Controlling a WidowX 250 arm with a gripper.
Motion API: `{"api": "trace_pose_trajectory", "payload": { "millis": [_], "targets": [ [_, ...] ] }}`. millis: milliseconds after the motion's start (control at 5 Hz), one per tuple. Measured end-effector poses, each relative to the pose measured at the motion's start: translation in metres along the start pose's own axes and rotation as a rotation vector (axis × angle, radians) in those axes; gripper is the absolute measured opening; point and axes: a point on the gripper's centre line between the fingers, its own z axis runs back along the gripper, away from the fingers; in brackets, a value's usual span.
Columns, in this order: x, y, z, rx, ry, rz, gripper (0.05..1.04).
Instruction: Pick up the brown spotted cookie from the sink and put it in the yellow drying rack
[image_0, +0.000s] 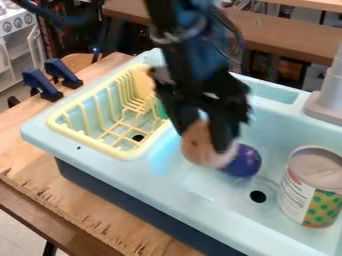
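Gripper (202, 142): black; appears clamped on tan rounded piece, 1 finger each side.
Tan rounded piece (196, 145): over sink basin, by purple object (245, 161); blurred, identity undetermined.
Handling: judged light, possibly slippery; stiffness undetermined; hold across middle.
Sink (127, 173): pale blue; 1 drain (258, 196), 1 can (308, 192), 1 yellow rack (99, 145).
Room: wooden table (93, 210), 2 blue clamps (41, 84), toy stove (16, 22).

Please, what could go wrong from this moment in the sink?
The tan object at the gripper might slip into the sink. The purple object next to it looks round, so it may roll toward the drain hole or the can. If the arm swings sideways, it could catch the yellow dish rack.
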Motion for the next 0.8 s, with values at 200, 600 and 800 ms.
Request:
{"api": "trace_pose_trajectory", "payload": {
  "millis": [200, 600, 800],
  "targets": [
    [-0.007, 0.026, 0.013, 0.034, 0.017, 0.047, 0.698],
    [-0.008, 0.090, 0.025, 0.120, -0.111, 0.164, 0.698],
    [-0.002, 0.109, 0.023, 0.139, -0.168, 0.206, 0.698]
  ]
}}
